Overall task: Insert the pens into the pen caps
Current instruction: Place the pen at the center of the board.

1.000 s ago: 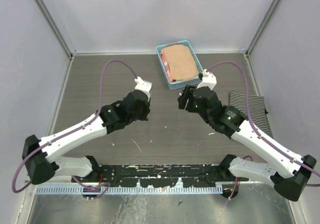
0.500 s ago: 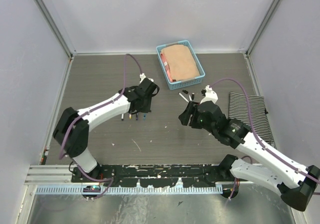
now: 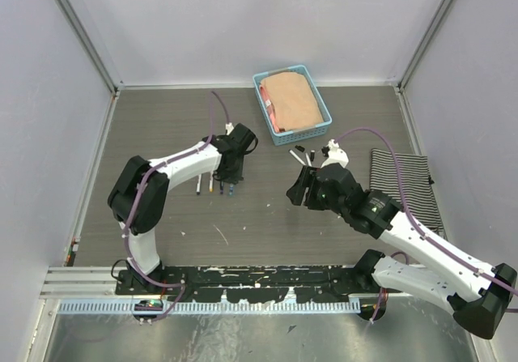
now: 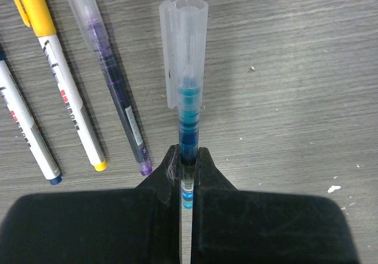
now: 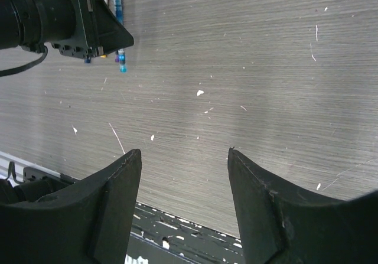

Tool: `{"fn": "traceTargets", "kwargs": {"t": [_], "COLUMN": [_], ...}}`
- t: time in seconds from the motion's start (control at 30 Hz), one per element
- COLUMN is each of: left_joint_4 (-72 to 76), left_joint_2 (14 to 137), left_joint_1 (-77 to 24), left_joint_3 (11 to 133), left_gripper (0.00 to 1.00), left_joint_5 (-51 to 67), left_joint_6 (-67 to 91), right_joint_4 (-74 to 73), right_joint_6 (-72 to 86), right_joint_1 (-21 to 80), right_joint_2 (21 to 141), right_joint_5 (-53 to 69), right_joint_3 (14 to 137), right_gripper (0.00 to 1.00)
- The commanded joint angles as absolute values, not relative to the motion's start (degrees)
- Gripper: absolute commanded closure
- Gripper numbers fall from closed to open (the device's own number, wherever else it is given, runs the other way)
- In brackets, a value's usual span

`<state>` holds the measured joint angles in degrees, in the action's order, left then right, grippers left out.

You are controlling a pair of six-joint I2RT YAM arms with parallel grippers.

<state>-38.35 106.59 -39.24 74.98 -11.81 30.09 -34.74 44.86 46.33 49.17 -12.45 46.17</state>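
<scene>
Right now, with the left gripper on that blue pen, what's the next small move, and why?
Probably open the left gripper and back off: the blue pen it pinches already wears its clear cap and seems to lie level with the capped pens beside it on the table.

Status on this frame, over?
Left end effector shut on blue pen, clear cap fitted. Right end effector open, empty. Purple pen alongside, not touching.
</scene>
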Motion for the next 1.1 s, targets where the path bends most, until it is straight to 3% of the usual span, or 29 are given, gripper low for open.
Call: {"fn": "traceTargets", "kwargs": {"t": [0.0,0.53,0.67,1.07], "left_joint_4": [-38.3,-34.8,-34.6,-36.7], "left_joint_2": [107.9,111.9,112.4,106.9], "left_joint_1": [-37.9,-35.6,-35.5,-35.6], "left_joint_3": [76.6,75.0,75.1,76.7], "left_gripper": [0.96,0.82,0.74,0.59], "left_joint_5": [-11.6,-10.6,-10.5,-10.2], "left_joint_6": [30.7,32.2,32.3,30.1], "right_joint_4": [-32.7,-34.0,-35.0,-38.4], "right_joint_6": [44.7,44.4,43.0,35.0], "right_joint_1": [46.4,46.4,46.4,46.4], "right_joint_2": [49.0,47.9,48.0,54.5], "right_joint_5": [-10.3,-9.9,-10.7,-17.4], "right_joint_3": [45.9,45.1,45.5,50.6], "right_gripper": [0.34,0.34,0.34,0.33]}}
